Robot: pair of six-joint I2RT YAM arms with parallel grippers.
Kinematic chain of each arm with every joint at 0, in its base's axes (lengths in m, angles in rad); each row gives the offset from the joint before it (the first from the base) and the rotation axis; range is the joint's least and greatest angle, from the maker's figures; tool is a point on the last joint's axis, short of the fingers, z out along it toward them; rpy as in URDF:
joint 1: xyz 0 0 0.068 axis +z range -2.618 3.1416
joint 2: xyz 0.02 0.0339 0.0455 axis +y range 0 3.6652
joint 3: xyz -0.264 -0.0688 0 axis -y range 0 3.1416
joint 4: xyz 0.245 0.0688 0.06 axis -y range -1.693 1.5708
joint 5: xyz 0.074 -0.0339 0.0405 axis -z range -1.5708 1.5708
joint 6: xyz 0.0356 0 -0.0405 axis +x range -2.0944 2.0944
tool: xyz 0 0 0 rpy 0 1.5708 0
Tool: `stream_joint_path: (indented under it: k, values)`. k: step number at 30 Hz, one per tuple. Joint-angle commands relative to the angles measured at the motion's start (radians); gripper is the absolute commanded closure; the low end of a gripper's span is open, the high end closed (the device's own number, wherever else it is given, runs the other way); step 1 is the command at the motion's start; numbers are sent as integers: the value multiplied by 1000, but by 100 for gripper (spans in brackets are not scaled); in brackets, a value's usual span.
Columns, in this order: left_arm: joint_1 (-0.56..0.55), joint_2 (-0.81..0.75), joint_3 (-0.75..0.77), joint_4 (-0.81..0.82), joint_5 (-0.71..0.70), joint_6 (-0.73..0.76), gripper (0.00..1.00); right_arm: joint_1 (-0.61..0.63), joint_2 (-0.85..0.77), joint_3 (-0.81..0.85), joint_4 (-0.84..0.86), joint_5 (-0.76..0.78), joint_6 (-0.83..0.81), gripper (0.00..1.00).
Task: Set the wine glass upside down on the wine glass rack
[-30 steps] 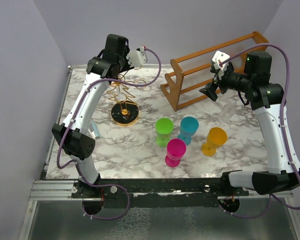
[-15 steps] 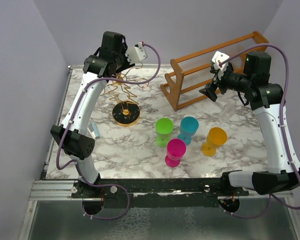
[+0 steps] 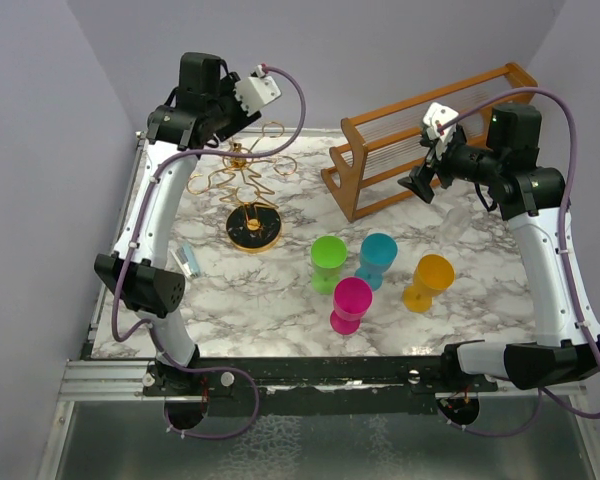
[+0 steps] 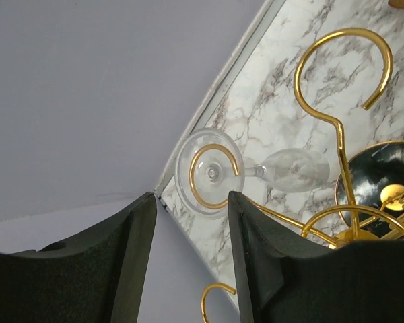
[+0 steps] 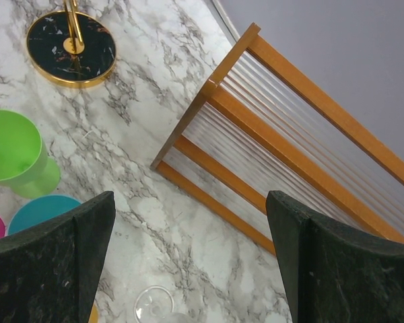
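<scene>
The wine glass rack, thin gold wire with a central post, looped arms and a round dark, gold-rimmed base, stood upright at about 10 o'clock on the marble top. The clear wine glass hung inverted from it: its foot sat in one gold loop, at 9 o'clock from the post in the left wrist view, bowl below.

Table: white marble, grey veining. Wine glass rack: gold wire, black base with gold rim. Wine glass: clear. Slatted wooden rack, far right: orange-brown. Green cup, teal cup, magenta cup, orange cup. Arm cables: purple.
</scene>
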Motion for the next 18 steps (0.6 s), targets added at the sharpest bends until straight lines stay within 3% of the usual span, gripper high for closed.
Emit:
stream_joint_path:
  k: [1,4,7,10,15,18]
  values:
    - [34,-70,-5,142,128,-142,50,-5,-11,-8,36,65,50,7]
    - [58,-75,7,261,141,-311,50,-5,-26,-12,57,204,105,7]
    - [83,-68,51,366,62,-517,49,-10,-60,-39,80,359,148,7]
    - [99,-53,123,370,-24,-646,32,-45,-102,-95,64,422,164,8]
    - [102,-41,141,314,-36,-684,5,-130,-167,-215,34,454,180,9]
    - [103,-43,130,284,-53,-670,1,-182,-186,-258,-9,450,182,13]
